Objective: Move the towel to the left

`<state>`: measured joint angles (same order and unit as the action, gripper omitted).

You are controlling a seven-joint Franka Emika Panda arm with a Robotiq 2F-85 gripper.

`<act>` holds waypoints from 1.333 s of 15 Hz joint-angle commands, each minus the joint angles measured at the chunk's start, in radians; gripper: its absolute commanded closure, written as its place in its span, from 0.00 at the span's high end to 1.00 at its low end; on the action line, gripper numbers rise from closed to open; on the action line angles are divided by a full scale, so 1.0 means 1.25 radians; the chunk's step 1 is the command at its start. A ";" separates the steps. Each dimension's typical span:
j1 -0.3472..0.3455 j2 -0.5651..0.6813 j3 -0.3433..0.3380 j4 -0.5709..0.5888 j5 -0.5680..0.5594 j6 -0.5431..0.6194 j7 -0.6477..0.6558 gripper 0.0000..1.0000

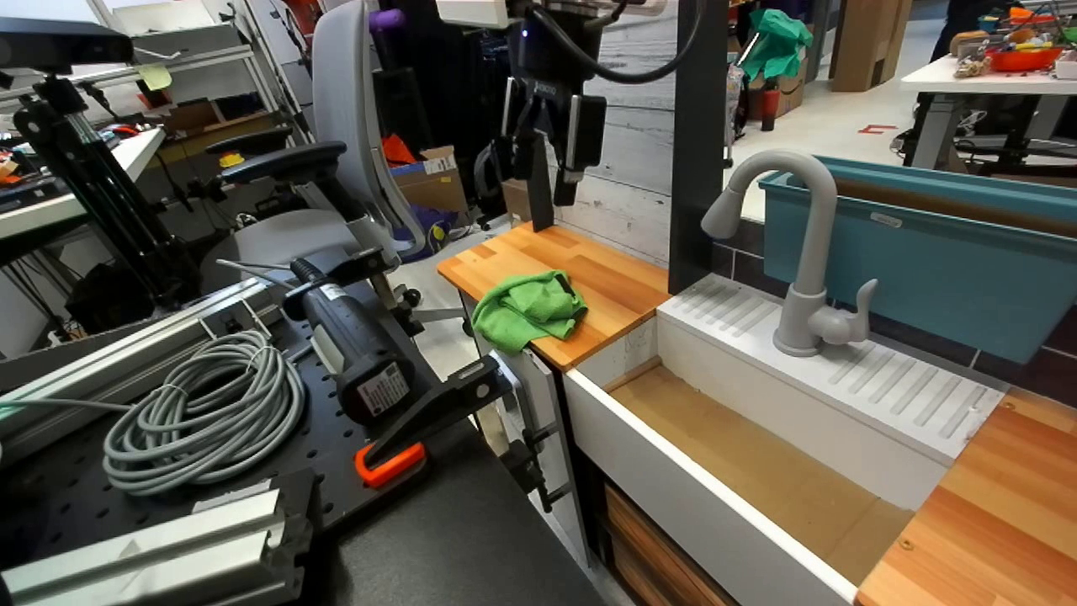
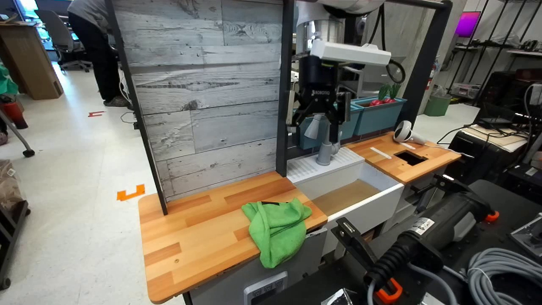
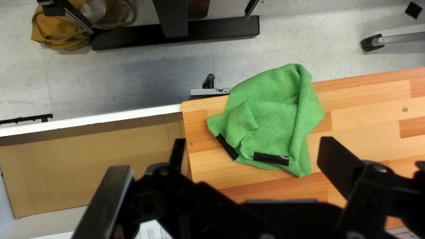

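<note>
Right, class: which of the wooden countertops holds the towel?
The countertop by the plank panel; the green towel overhangs its edge. The other countertop, across the sink, has a rectangular cutout.

In the wrist view, the matte-black, two-fingered tool point(image 3: 253, 147) has its dark, block-tipped fingers point(image 3: 338, 166) spread wide apart. In an exterior view, the white-and-silver robot arm point(image 2: 328, 29) extends down from the top, with the tool pointing downward beneath it.
</note>
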<state>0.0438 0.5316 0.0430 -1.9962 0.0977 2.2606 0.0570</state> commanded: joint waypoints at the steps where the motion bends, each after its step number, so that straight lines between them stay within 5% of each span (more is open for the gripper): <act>1: 0.001 0.011 -0.001 0.010 0.000 -0.005 0.006 1.00; 10: 0.023 0.052 -0.016 0.034 -0.019 0.023 0.058 1.00; 20: 0.109 0.333 -0.032 0.240 -0.097 0.055 0.103 1.00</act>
<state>0.1370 0.8523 0.0259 -1.7901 0.0182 2.3419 0.1644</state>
